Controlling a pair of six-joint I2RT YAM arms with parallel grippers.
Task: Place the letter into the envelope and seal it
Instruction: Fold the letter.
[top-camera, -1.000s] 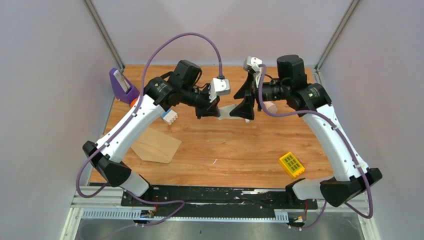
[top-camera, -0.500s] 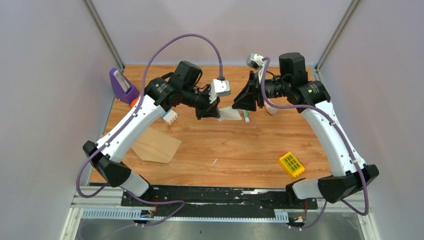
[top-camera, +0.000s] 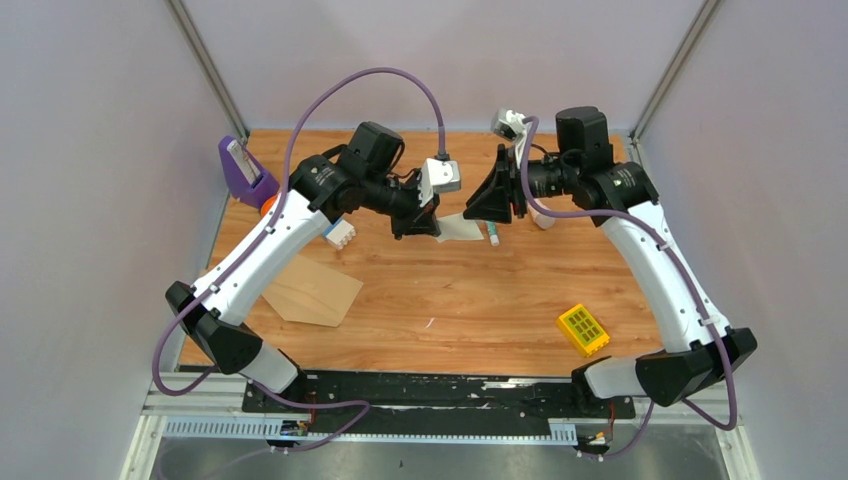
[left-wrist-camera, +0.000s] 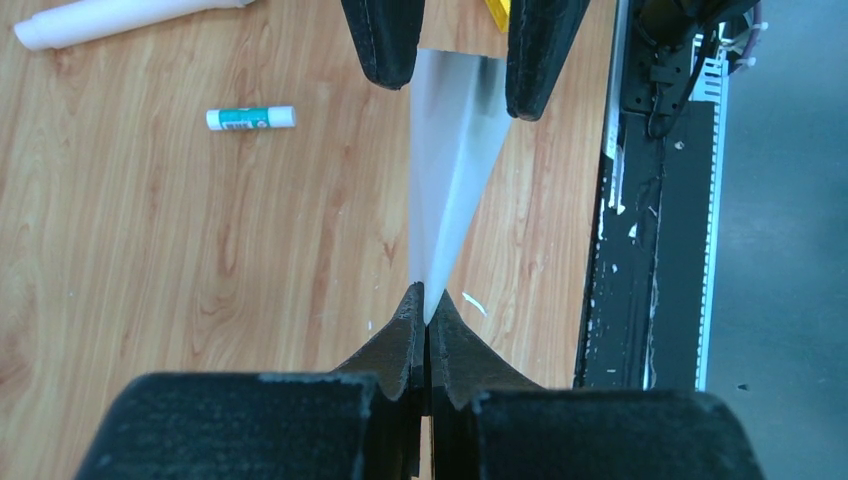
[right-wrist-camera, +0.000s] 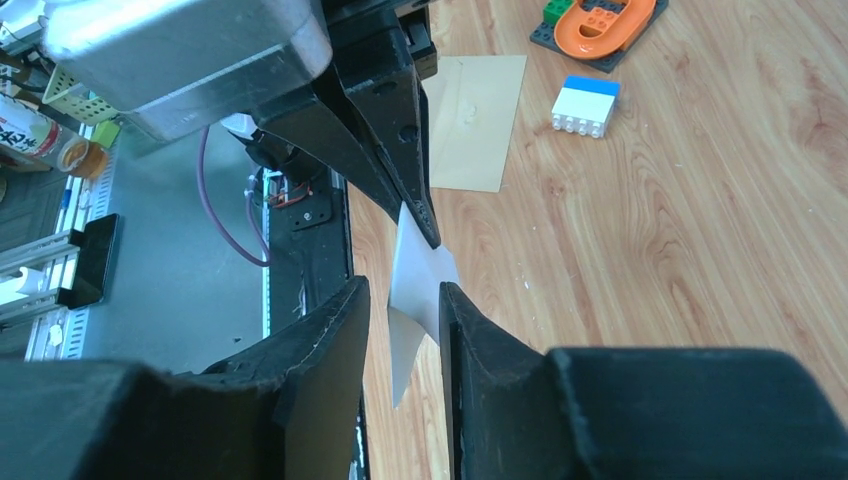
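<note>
Left gripper (left-wrist-camera: 427, 300) pinches the letter (left-wrist-camera: 450, 170), jaws closed; right gripper (right-wrist-camera: 402, 290) straddles it, jaws parted. Envelope (top-camera: 310, 290) lies at 8 o'clock.

Pale lilac-grey wall panels (top-camera: 90, 150) are enclosing the light-brown wood-grain tabletop (top-camera: 450, 300) at the frame's centre, while slim silver metal corner posts (top-camera: 207, 65) are rising at upper left and upper right.

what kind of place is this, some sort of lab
Probably a robotics lab test cell: a left arm and right arm bolted to a rail at the edge of a wooden table, panel walls closing it in, and props like a glue stick and toy brick.
</note>
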